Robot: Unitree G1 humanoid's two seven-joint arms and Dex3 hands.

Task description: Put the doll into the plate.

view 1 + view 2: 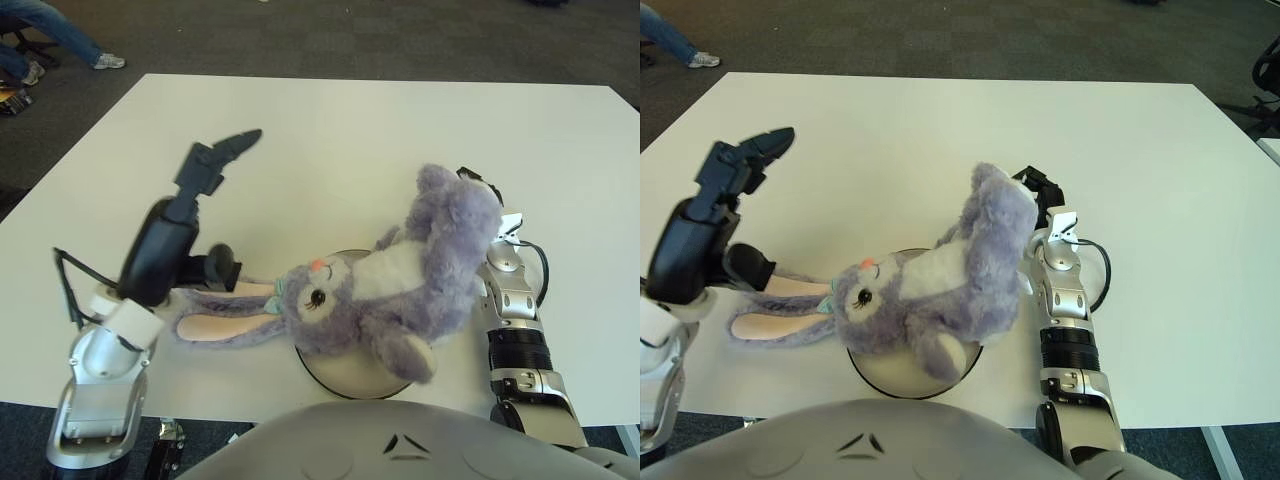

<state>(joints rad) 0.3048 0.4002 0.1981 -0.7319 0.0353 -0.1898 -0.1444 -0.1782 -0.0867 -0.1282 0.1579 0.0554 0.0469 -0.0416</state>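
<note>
— White surface (330, 130) filling most of both views, dark carpet (330, 35) lying beyond.

— Left robot hand (715, 215) hovering at left, fingers spread, gripping nothing, just above long pink-lined ears.

— Purple rabbit doll (385, 295) sprawling over plate (880, 372) at near edge, head pointing left, ears spilling onto surface.

— Right robot hand (1038, 192) sitting against doll's far end, mostly hidden behind plush; impossible telling whether pinching or loose.
</note>
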